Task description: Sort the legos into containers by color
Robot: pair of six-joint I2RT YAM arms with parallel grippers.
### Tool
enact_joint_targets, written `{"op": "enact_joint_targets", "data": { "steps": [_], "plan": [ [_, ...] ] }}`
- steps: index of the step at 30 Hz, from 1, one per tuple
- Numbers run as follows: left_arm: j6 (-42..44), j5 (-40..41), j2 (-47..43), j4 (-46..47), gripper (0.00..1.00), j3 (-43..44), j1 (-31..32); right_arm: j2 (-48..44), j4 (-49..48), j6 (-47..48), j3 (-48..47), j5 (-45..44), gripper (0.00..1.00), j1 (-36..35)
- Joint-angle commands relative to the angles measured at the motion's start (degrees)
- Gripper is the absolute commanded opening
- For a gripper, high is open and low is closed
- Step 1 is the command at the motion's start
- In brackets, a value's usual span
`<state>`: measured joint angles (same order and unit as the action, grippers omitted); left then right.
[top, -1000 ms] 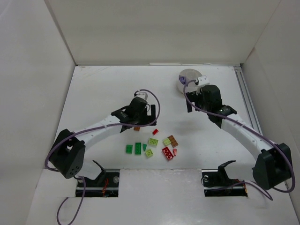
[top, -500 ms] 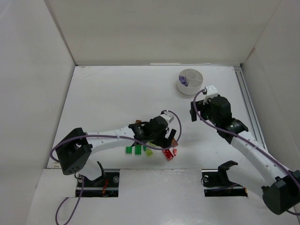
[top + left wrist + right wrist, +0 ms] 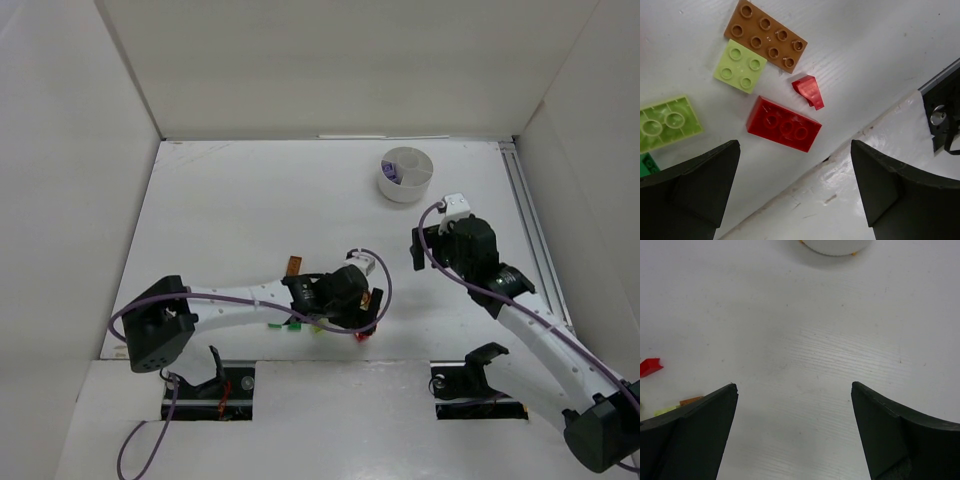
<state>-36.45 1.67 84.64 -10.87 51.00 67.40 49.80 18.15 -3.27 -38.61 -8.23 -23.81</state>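
My left gripper [image 3: 794, 149] hangs open just above the legos, nothing between its fingers. Under it lie a red brick [image 3: 784, 124], a small red piece [image 3: 808, 91], an orange-brown plate [image 3: 765, 36], a lime square [image 3: 740, 66], an upturned lime brick [image 3: 667, 122] and a green corner [image 3: 646, 162]. In the top view the left gripper [image 3: 358, 312] covers most of this pile. The containers are one round white dish [image 3: 405, 172] at the back, with a purple piece [image 3: 392, 172] inside. My right gripper [image 3: 425, 250] stands open and empty over bare table, between dish and pile.
A lone orange-brown piece [image 3: 293, 266] lies behind the left arm. The raised near ledge [image 3: 850, 190] runs right beside the pile. White walls enclose the table, and a rail [image 3: 528, 230] runs along the right side. The right wrist view catches the dish's base [image 3: 835, 245].
The left arm swung right and toward the near edge, coming down over the lego pile. The right arm drew back from the dish toward the near right.
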Motion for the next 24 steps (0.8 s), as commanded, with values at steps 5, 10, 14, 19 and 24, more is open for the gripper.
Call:
{"op": "enact_joint_targets", "data": {
  "steps": [5,10,14,19,24],
  "plan": [
    [-15.1,5.3,0.5,-5.6,0.92,2.7,0.6,-4.2,1.6,0.2,-0.2,-3.0,1.0,-0.6],
    [-21.9,7.1,1.6,-6.9,0.92,3.4,1.2,-6.3,1.5,-0.9,0.5,-3.5,1.0,-0.6],
    [-27.3,8.5,2.6,-8.8,0.91,3.9,1.2,-7.8,1.5,-0.9,1.6,-3.5,1.0,-0.6],
    [-31.2,9.7,3.2,-8.8,0.89,3.4,1.2,-9.1,1.0,-1.4,2.1,-3.5,1.0,-0.6],
    [-33.0,10.2,5.4,-8.8,0.88,4.1,1.2,-7.9,1.0,-1.4,1.6,-3.5,1.0,-0.6]
  ]
}}
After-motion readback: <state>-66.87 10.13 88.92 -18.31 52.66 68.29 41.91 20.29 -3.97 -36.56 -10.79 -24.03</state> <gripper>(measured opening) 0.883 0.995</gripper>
